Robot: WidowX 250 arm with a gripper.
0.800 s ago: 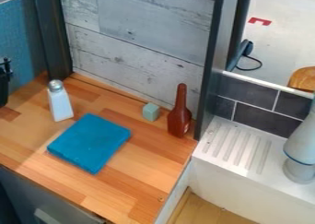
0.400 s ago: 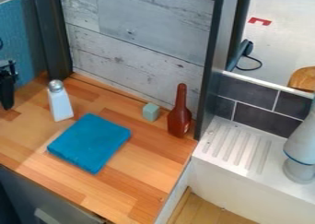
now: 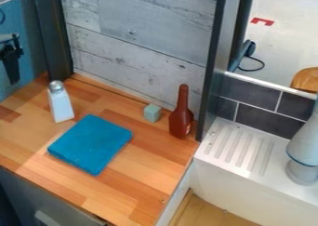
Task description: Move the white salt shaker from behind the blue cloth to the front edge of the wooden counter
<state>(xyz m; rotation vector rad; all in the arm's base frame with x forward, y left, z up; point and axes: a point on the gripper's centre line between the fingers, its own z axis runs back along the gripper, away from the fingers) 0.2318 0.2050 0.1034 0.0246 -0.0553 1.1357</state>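
Note:
The black gripper (image 3: 12, 71) hangs at the left edge of the camera view, in front of the blue wall and above the counter's back left part. It touches nothing that I can see. Nearest to it is a white shaker with a grey metal top (image 3: 61, 104), upright on the wooden counter. A folded blue cloth (image 3: 90, 144) lies flat to the shaker's lower right. Farther right, a small pale green block (image 3: 152, 113) sits near the back panel. Beside the block stands a brown bottle (image 3: 181, 116), close to the dark post.
Behind the counter (image 3: 130, 192) rise a grey wood-plank panel (image 3: 136, 43) and dark posts at both its sides. To the right are a white ridged drainboard (image 3: 239, 148), dark tiles (image 3: 267, 120) and a pale grey object (image 3: 304, 150) at the edge.
The gripper has come farther into view from the left edge, moving right and then up, away from the counter. The shaker, cloth, block and bottle have stayed put.

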